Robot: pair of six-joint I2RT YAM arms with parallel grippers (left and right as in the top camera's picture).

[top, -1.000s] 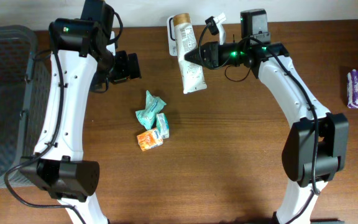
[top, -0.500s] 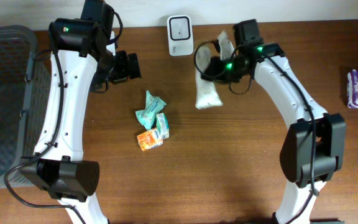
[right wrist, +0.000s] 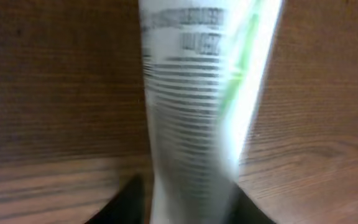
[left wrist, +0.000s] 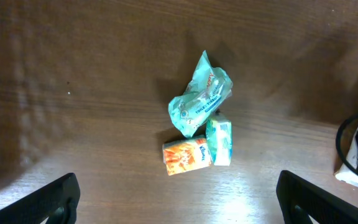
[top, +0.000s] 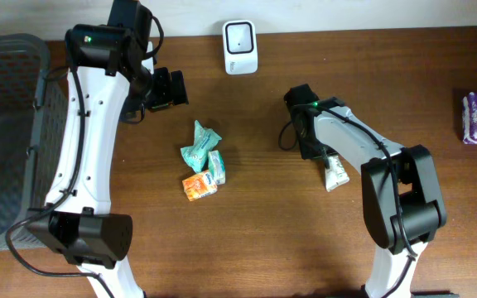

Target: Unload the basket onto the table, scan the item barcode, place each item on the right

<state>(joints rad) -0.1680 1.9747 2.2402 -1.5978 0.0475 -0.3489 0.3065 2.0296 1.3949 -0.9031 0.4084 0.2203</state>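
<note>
Grey basket [top: 7, 124] far left, maybe for done things. Left pincer [top: 169, 89] spread wide near packs [top: 204, 161], holding nothing, ready to grab. White scanner [top: 240, 36] at back edge of counter [top: 305, 248]. Tube [top: 334, 175] lying flat right of middle, well away from scanner, under right pincer [top: 320, 156]; cannot tell if clamped or loose.

Left arm [top: 85, 124]: white tubular links, black joint housings, black cable, green light near the far edge of the desk [top: 288, 240]. Left gripper [left wrist: 179, 194]: black jaws. Right arm [top: 350, 136]: matching white-and-black, looped black cable, green light.
</note>
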